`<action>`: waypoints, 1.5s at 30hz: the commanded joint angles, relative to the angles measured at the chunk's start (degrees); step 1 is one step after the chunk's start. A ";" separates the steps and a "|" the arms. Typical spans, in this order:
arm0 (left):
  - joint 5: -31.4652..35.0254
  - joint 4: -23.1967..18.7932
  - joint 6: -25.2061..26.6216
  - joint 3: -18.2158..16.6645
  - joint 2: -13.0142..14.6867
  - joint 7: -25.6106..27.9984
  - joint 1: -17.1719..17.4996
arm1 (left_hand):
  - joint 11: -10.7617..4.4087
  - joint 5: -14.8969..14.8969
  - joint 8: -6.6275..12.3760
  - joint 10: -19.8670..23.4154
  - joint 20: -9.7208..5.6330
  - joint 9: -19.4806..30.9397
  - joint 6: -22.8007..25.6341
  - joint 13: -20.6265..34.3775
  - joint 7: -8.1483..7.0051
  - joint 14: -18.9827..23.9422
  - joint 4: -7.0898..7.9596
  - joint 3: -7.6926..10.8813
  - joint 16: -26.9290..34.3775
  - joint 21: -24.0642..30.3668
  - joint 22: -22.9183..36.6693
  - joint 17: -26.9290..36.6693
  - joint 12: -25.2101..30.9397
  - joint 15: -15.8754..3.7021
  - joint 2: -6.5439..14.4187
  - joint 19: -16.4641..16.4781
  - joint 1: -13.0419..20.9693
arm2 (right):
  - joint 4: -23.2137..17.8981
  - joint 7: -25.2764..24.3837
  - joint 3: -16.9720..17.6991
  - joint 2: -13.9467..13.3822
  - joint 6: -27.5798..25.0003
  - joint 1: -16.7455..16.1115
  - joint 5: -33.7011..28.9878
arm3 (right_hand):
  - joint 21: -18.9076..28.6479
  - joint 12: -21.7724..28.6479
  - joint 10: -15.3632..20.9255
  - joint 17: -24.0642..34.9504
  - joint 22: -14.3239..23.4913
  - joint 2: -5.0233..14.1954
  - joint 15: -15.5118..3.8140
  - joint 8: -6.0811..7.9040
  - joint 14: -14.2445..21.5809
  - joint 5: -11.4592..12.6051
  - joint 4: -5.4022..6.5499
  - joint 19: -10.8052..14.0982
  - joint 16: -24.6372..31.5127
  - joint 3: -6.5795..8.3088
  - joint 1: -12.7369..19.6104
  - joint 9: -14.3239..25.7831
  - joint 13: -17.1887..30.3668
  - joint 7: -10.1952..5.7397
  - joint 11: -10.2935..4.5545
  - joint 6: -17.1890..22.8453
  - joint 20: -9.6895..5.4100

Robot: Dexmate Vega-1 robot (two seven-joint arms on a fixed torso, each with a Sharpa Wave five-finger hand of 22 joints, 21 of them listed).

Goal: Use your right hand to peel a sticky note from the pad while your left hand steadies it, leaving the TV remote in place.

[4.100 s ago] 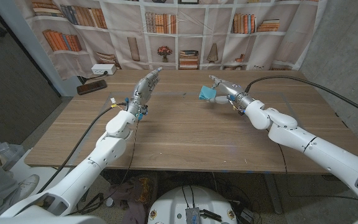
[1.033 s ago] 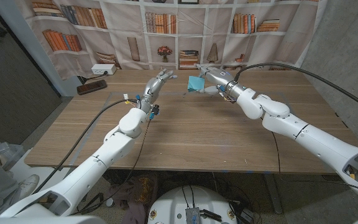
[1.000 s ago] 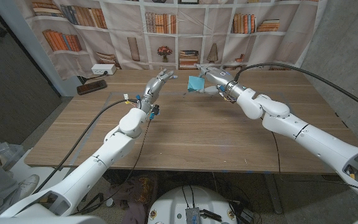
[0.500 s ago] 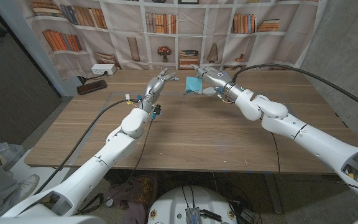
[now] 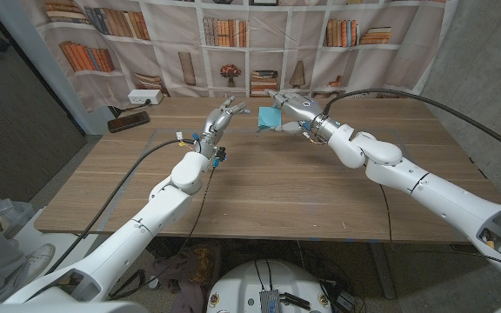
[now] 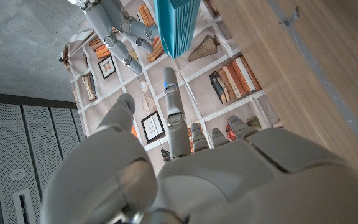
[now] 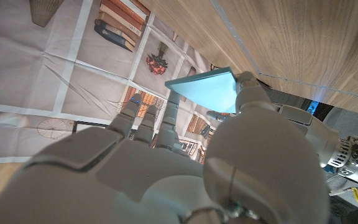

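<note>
Sticky-note pad (image 5: pixel 270 116), held aloft in right hand (image 5: pixel 287 108); left hand (image 5: pixel 223 115), fingers spread and empty, just beside; unsteadied, pad may be dropped onto tabletop (image 5: pixel 259 187) during peel.

In the head view we cannot make out single sheets of the sticky note pad (image 5: pixel 270 117), which is small there, and the right hand (image 5: pixel 287 109) covers its near edge. The left hand (image 5: pixel 225 113) is clear enough for us to tell that its fingers are spread. In the right wrist view our own thumb hides one corner of the pad (image 7: pixel 205 92). In the left wrist view the picture's edge cuts off the pad (image 6: pixel 176 25). The dark flat object (image 5: pixel 128 122) at the table's (image 5: pixel 259 187) far left corner is too small to identify.
</note>
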 commanded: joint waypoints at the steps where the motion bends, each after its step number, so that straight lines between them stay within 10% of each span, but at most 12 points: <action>1: -1.21 0.38 -0.40 -0.09 0.25 -1.56 -0.03 | -0.43 -0.09 -0.29 0.15 -0.13 0.02 0.27 0.20 -0.48 -1.44 0.33 -0.03 0.48 0.19 0.25 0.17 0.10 0.34 0.07 -0.31 0.03 | 0.14 0.15 -0.23 0.18 0.59 0.30 -0.40 | -0.05 0.45 2.27 0.02 0.08 0.26 -0.27 -0.19 0.16 0.50 0.43 0.09 -0.32 0.26 -0.03 0.01 0.93 -0.49 -2.46 -2.77 0.25; 45: -4.03 1.05 1.65 0.80 1.04 -5.15 -1.11 | -0.05 -0.42 -1.05 0.69 0.18 -0.05 1.21 0.18 -0.95 -0.85 0.63 0.32 0.77 0.68 0.25 0.23 0.17 0.58 1.11 0.02 0.37 | 0.94 -0.43 -0.66 0.89 2.67 0.79 -0.72 | -0.20 0.84 2.41 0.01 0.04 0.25 -0.75 -0.39 0.11 0.71 0.52 0.07 -0.30 0.15 -0.04 0.01 1.24 -0.84 -2.98 -2.19 -0.08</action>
